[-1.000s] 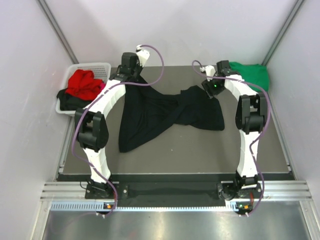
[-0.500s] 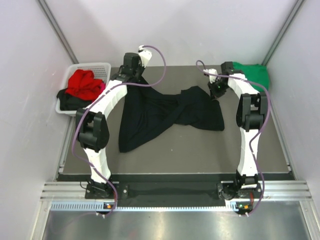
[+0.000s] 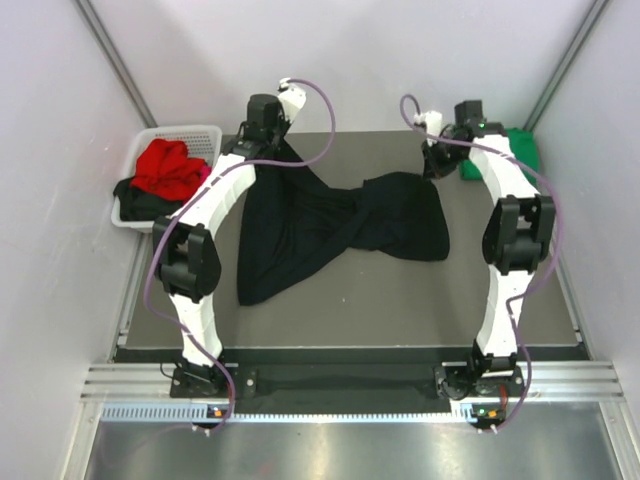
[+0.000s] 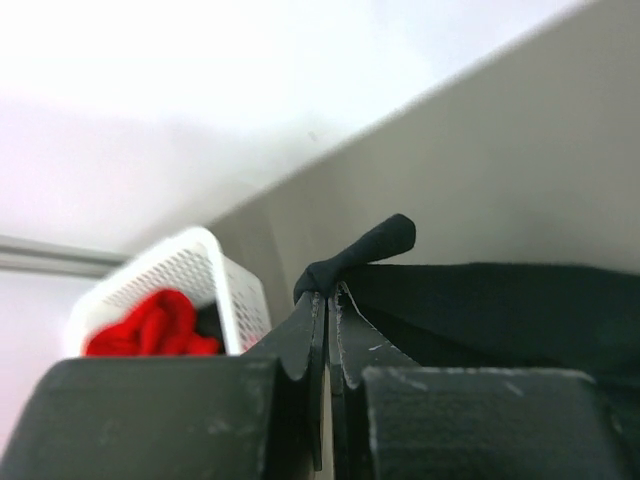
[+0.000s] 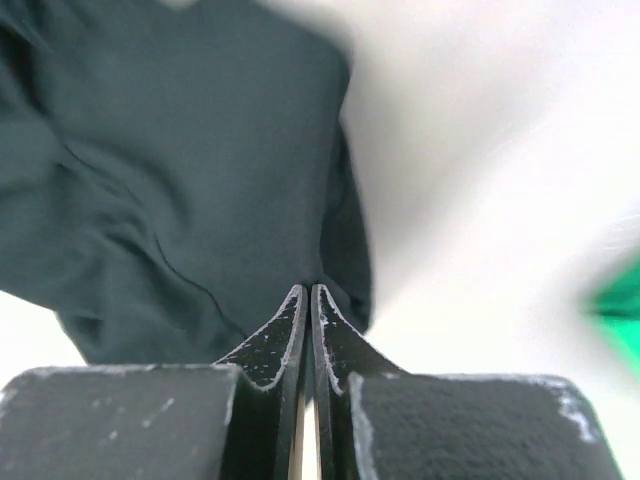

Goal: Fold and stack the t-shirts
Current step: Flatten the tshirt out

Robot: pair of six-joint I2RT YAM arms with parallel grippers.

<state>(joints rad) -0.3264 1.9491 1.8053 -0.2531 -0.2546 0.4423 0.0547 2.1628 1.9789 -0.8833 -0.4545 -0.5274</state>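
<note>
L claw [image 4: 322, 300] pinches black tee [image 3: 320, 225] at its far-left corner, R claw [image 5: 308, 290] its far-right; rest on desk [image 3: 400, 300]. Basket [image 3: 200, 135] w/ red tee [image 3: 165, 165] left of it; green tee [image 3: 528, 150] right, partly behind my R arm.

White lattice basket [image 3: 186, 130], dark grey table [image 3: 390, 300]

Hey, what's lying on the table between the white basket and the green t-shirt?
The large black t-shirt, twisted in the middle, lies on the table between them; the top external view shows it.
</note>
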